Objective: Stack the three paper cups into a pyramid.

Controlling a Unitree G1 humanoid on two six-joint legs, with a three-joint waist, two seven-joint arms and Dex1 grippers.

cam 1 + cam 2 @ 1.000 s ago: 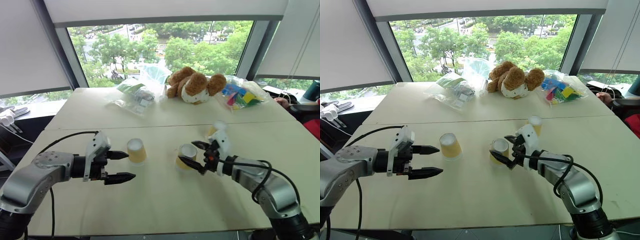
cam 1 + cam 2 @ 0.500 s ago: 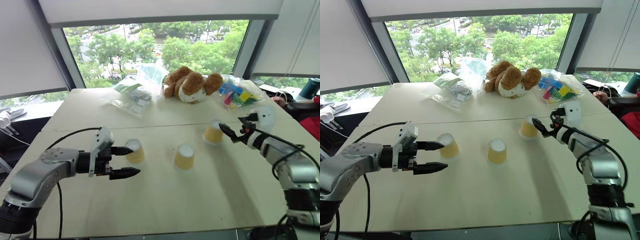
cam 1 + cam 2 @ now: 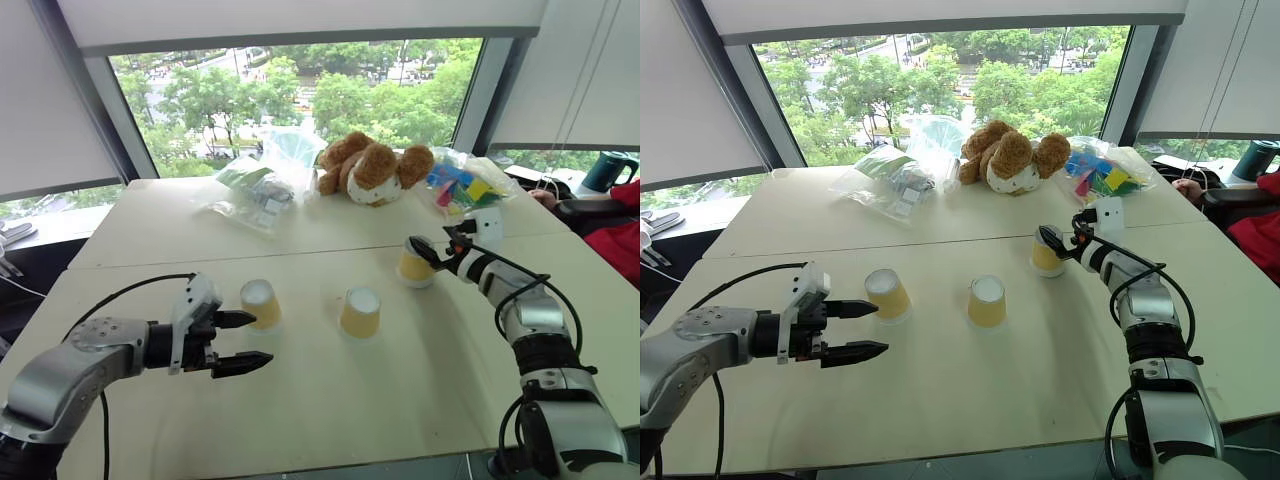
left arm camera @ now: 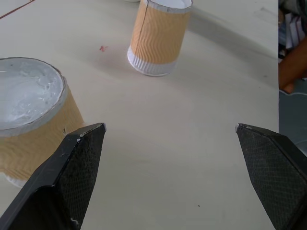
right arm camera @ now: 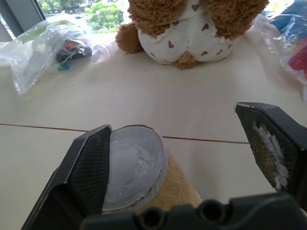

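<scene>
Since a second ago, the right gripper (image 3: 432, 254) has swung away from the middle cup (image 3: 360, 312) out to the far right cup (image 3: 414, 263); the left gripper (image 3: 243, 341) has barely shifted.

Left eye view: three paper cups stand upside down, white bases up, in a loose row on the table (image 3: 330, 400). None is stacked yet. The left cup (image 3: 260, 303) sits just beyond the left gripper's wide-spread fingers, apart from them. The right gripper's fingers, also spread wide, reach level toward the far right cup.

Right eye view: same layout. One teddy bear (image 3: 1008, 160) and three clear bags lie along the far edge.

Left wrist view: two cups show, the nearer beside one finger (image 4: 72, 172), not between them.

Right wrist view: the cup's base lies just inside one finger (image 5: 88, 167), off-centre. To grasp well, the gripper should likely centre the cup between both fingers before closing gently on the thin wall.
</scene>
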